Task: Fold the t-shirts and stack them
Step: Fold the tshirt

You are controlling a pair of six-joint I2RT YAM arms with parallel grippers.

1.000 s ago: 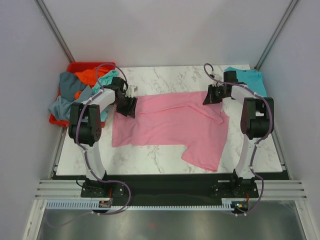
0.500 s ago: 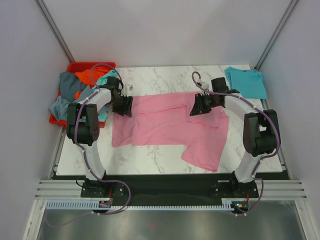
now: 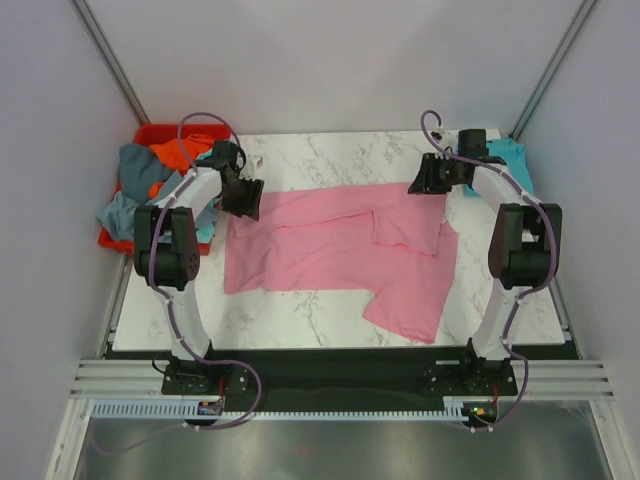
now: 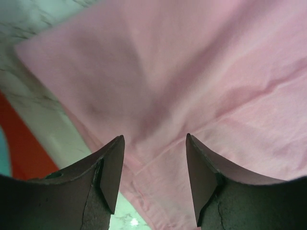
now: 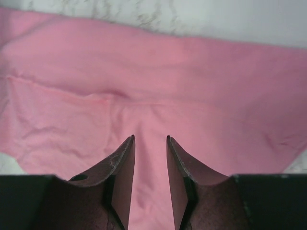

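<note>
Wrist views: left gripper (image 4: 154,138) agape, right gripper (image 5: 150,137) slightly parted, over pink t-shirt (image 3: 320,250); overhead adds bin (image 3: 150,130).

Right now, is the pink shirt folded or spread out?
Mostly spread: the pink shirt lies flat on the table, only its back edge and a flap near its right side folded over.

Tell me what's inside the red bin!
The red bin holds a heap of t-shirts: an orange shirt, a grey-blue shirt spilling over its edge and a mint shirt. Its bottom is hidden beneath them, and the left arm covers part of the heap.
</note>
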